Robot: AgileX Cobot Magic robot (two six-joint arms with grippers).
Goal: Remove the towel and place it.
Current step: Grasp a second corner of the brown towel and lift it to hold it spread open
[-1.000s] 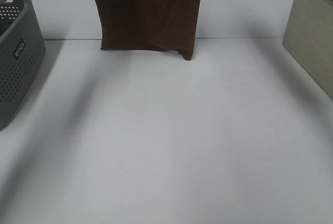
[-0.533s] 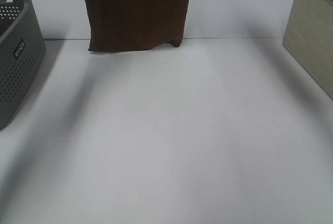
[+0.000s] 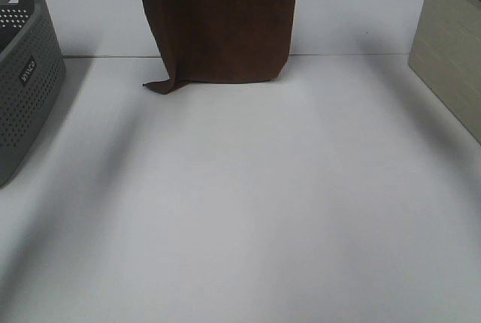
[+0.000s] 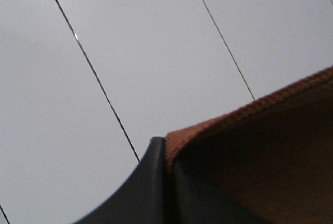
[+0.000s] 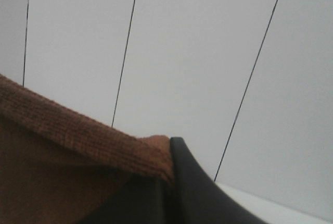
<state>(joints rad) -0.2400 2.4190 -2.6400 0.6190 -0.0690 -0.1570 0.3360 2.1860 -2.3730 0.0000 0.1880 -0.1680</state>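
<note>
left gripper and right gripper pinch the hanging towel, its bottom corner touching the table.

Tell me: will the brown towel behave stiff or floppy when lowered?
Probably floppy: the towel hangs limp, its lower corner folding on the table. Probably not slippery: shut jaws pinch its coarse edge.

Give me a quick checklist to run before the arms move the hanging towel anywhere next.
1. Left gripper shut on the towel edge: ok.
2. Right gripper shut on the towel's edge: ok.
3. Towel hanging flat, not bunched: ok.
4. Bottom edge lifted off the table: not ok, one lower corner seems to curl on it.
5. Basket inside free: cannot tell, mostly out of frame.
6. Box apart from towel: ok.
</note>
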